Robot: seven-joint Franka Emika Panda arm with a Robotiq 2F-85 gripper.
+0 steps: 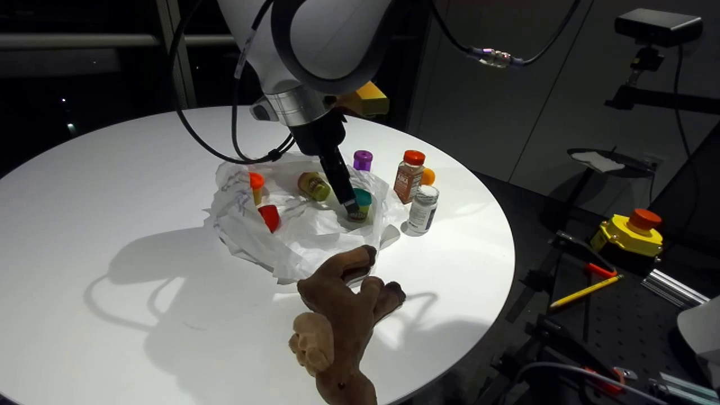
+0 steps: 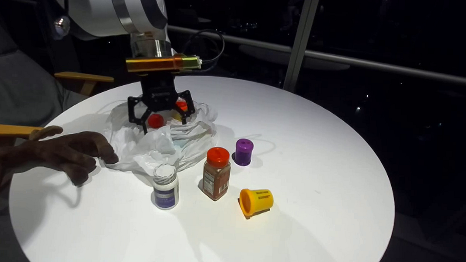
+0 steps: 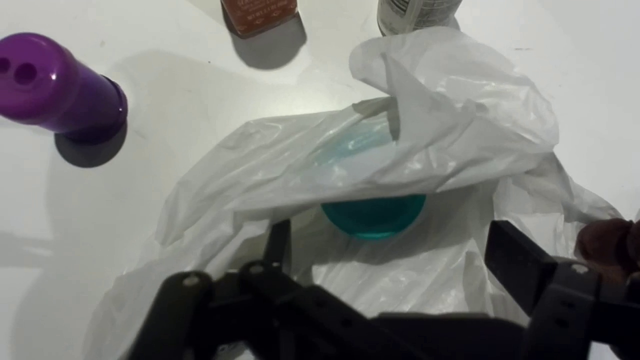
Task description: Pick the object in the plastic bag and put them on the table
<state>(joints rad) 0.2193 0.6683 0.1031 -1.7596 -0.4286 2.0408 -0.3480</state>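
My gripper (image 3: pixel 389 230) points down into the plastic bag (image 1: pixel 315 247), fingers wide apart and nothing held. Just ahead of the fingertips, a teal-topped jar (image 3: pixel 375 215) is partly covered by a fold of whitish film. Also in the bag lie a yellow-green jar (image 1: pixel 314 187), an orange-capped jar (image 1: pixel 256 181) and a red piece (image 1: pixel 270 217). Outside it, on the white table (image 2: pixel 317 157), are a purple jar (image 2: pixel 244 152), a red-capped spice jar (image 2: pixel 216 175), a white bottle (image 2: pixel 165 190), a tipped yellow cup (image 2: pixel 258 201) and the brown stuffed moose (image 1: pixel 343 315).
Right beside the bag stand the spice jar and white bottle. The moose lies against the bag's edge, its head toward the table rim. An armchair (image 2: pixel 21 88) is close to the table. Cables (image 1: pixel 236 157) hang from the arm above the bag.
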